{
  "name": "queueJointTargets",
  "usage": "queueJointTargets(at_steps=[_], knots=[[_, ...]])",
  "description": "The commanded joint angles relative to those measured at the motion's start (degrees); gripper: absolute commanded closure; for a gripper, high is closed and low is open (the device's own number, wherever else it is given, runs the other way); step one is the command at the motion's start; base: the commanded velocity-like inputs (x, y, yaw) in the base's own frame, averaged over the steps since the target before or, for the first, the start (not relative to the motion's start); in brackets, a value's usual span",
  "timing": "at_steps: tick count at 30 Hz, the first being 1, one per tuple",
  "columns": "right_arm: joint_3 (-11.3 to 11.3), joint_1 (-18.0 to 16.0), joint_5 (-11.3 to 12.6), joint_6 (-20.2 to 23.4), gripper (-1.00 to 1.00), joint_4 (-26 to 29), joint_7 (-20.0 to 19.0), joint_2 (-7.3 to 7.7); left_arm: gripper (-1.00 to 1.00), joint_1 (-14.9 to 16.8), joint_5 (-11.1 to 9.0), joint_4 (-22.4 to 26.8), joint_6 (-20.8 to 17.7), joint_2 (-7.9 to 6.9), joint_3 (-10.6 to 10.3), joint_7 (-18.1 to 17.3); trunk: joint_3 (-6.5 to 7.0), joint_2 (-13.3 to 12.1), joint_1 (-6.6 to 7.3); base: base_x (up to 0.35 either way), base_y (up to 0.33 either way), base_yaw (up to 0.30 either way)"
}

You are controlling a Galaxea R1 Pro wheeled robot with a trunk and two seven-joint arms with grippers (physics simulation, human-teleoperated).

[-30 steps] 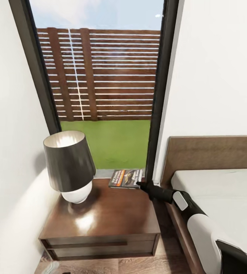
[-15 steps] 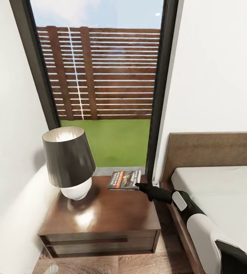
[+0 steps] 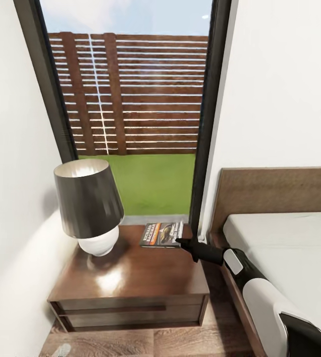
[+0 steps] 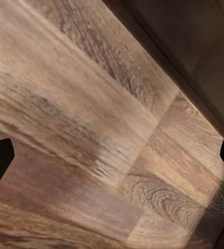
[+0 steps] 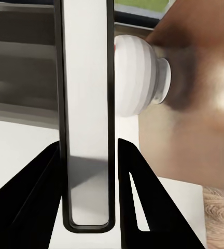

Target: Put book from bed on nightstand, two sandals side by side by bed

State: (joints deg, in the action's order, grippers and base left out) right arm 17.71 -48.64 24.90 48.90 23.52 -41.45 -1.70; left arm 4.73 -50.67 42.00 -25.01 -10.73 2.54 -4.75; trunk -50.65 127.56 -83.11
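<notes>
Clearly the book [image 3: 162,234] now hangs above the nightstand's [image 3: 145,277] back edge, beside the lamp [image 3: 88,206] and close to the bed [image 3: 289,248], with the right gripper [image 3: 179,242] pinching its edge between both fingers [image 5: 39,202]. Step 1, the placing, looks nearly done. Next the claw should lower the book onto the nightstand, then spread and withdraw; 2 sandals remain. The left gripper [image 4: 112,207] hangs wide above the floor [image 4: 91,129].

Book [image 3: 162,234]: dark cover, orange band. Nightstand [image 3: 131,282]: glossy dark brown. Lamp [image 3: 88,204]: dark shade, white base.
</notes>
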Motion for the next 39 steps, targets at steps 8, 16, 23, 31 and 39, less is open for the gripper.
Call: queueJointTargets(at_steps=[8,16,23,31,39], knots=[[0.4,0.0,-0.1,0.3,1.00,0.0,-0.3,-0.05,-1.00,-0.2,-0.3,4.8,-2.0,0.01,2.2,-0.6,-1.50,3.2,-1.75,0.000,0.000,0.000],[0.4,-0.1,-0.1,0.3,1.00,0.0,-0.4,-0.05,-1.00,-3.3,-0.3,11.7,-3.4,-0.01,3.9,-0.6,-2.93,6.5,-3.51,0.000,0.000,0.000],[0.4,-0.1,-0.1,0.3,1.00,0.0,-0.4,-0.05,-1.00,-5.4,-0.4,15.0,-3.7,-0.04,5.9,-0.6,-4.19,9.3,-5.05,0.000,0.000,0.000],[0.4,-0.1,-0.1,0.3,1.00,0.0,-0.3,-0.05,-1.00,-7.6,-0.4,17.9,-3.9,0.00,7.7,-0.6,-5.62,12.5,-6.80,0.000,0.000,0.000],[0.4,-0.1,-0.1,0.3,1.00,0.0,-0.4,-0.05,-1.00,-7.9,-0.4,18.3,-3.9,0.05,8.0,-0.6,-7.06,15.7,-8.56,0.000,0.000,0.000]])
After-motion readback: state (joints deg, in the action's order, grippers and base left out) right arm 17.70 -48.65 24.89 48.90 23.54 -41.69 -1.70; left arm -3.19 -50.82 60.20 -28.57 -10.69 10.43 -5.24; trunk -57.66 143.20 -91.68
